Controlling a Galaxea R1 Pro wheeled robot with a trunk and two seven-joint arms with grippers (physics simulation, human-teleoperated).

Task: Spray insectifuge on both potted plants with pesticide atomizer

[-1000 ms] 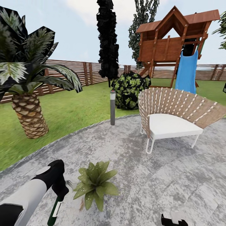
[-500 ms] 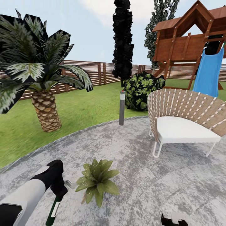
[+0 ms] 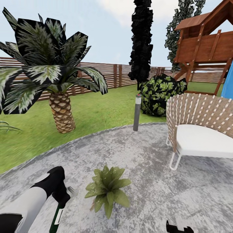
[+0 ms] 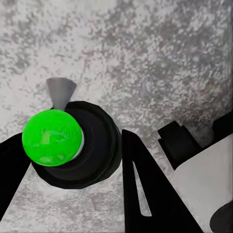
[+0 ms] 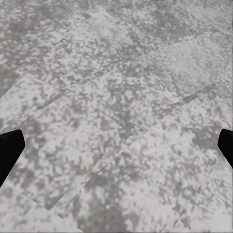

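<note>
Left hand [image 4: 73, 155] clamps the atomizer [image 4: 73, 145] beside a potted plant [image 3: 108, 189]; woven chair [image 3: 197, 129] stands well apart.

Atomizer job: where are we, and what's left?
Done: the left gripper holds the atomizer, nozzle over the paved patio. In hand: it sits beside one potted plant. No spray visible. Left: covering this plant and a second one. Right gripper is open.
</note>
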